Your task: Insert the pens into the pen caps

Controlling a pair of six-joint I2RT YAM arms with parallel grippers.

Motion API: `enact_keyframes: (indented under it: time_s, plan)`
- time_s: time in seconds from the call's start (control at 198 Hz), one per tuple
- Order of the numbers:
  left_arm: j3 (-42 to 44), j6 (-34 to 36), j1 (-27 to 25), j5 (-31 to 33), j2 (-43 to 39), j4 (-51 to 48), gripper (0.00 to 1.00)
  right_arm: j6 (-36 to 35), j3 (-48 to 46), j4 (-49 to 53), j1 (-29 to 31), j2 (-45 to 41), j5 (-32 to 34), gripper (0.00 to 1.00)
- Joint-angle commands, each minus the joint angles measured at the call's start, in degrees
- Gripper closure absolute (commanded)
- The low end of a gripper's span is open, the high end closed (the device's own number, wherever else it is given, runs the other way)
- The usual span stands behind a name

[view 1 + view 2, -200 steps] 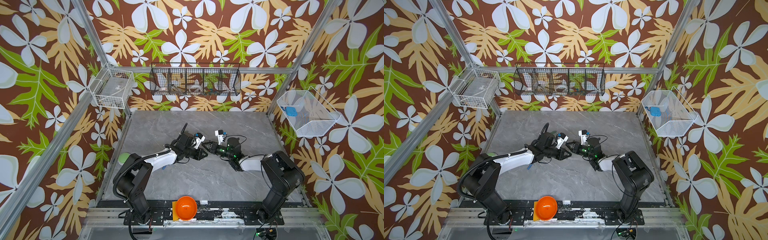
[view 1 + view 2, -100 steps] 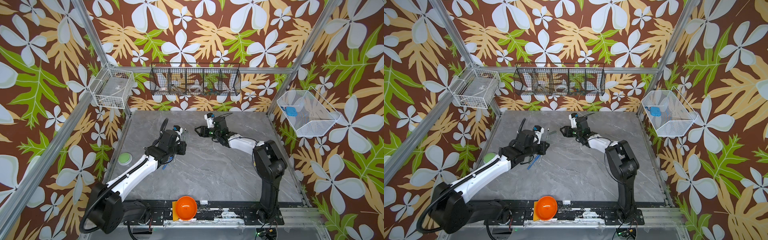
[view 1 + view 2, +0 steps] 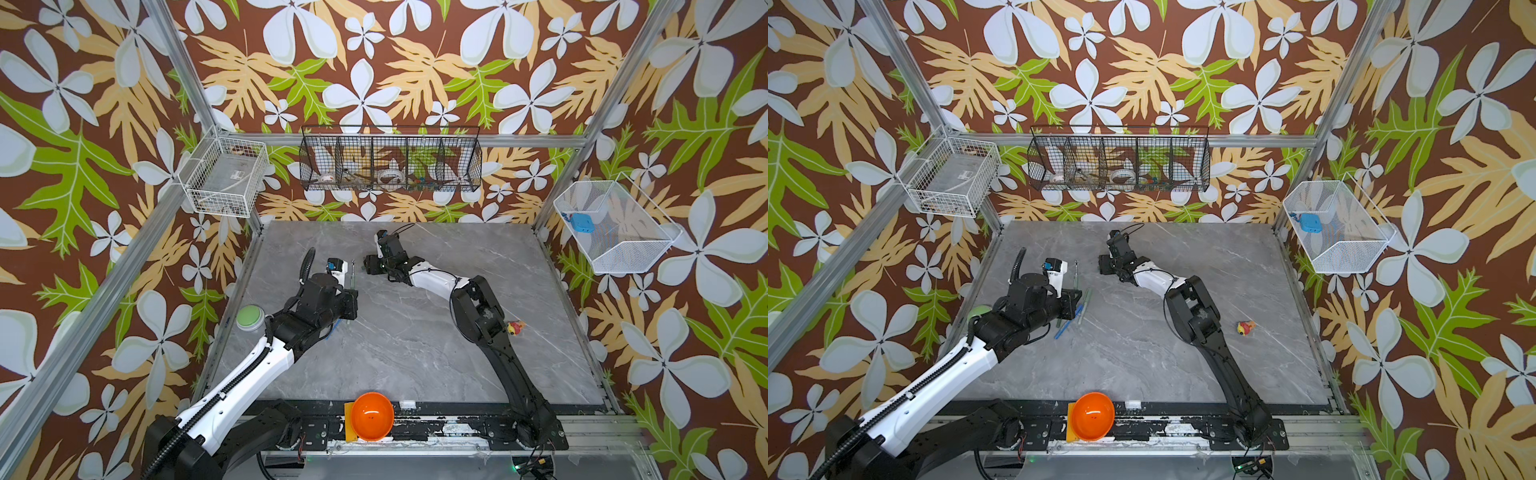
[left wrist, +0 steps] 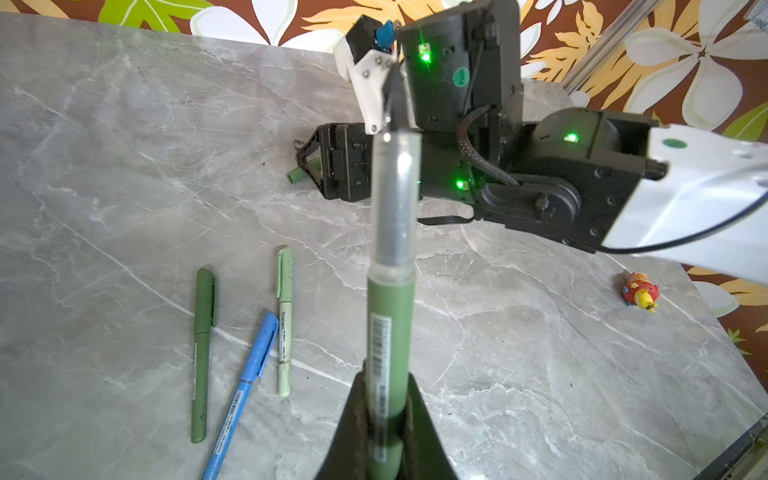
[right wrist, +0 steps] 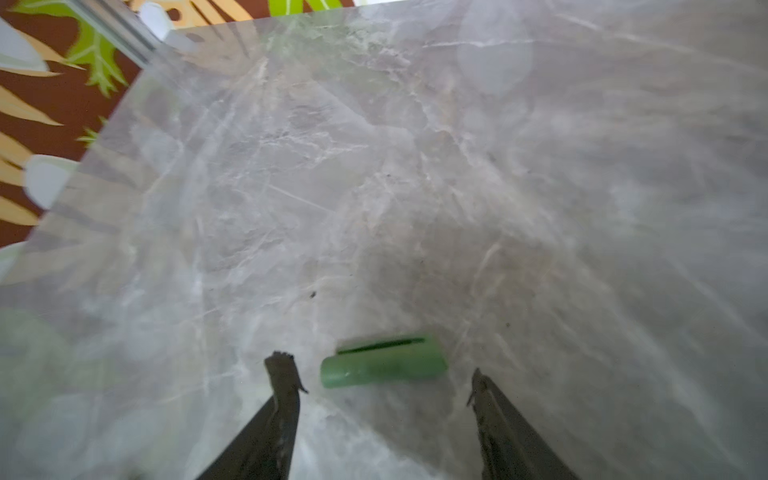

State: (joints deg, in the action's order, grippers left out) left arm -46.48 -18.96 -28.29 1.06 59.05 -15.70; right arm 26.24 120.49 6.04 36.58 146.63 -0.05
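Protruding from left gripper, green pen points tip-outward.

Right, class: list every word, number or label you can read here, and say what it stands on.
No text is readable anywhere.
Held dark green pen: barcode, digits blurred.
Pale green pen: barcode, too small.
Blue pen: barcode, too small.
Lying dark green pen: fine print, too small.

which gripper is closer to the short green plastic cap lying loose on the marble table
Right. The right gripper stands open with the short green plastic cap lying between its fingertips; the left gripper, shut on a dark green pen, is farther away.
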Motion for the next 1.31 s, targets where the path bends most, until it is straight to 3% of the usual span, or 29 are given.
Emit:
enact_keyframes:
  time_s: [0.0, 0.409, 0.772, 1.231, 1.307]
  plan:
    - [0.7, -0.1, 0.1, -2.1, -0.2, 2.0, 1.0, -3.6, 6.4, 6.4, 1.3, 3.3, 10.6, 0.34]
    - [2.6, 1.4, 0.4, -1.8, -1.6, 2.3, 1.0, -4.4, 14.6, 9.1, 2.6, 8.7, 11.9, 0.32]
    - [2.9, 2.1, 0.8, -2.5, -2.0, 1.8, 1.0, -3.6, 22.0, 16.5, 2.5, 13.0, 6.6, 0.3]
    - [3.1, 1.4, 0.8, -3.5, -2.2, 1.7, 1.0, -10.4, 0.5, 21.2, 1.7, -2.7, 4.0, 0.39]
    - [3.2, 1.5, 0.8, -3.5, -2.3, 1.7, 1.0, -11.6, -2.6, 22.0, 1.5, -5.2, 2.4, 0.44]
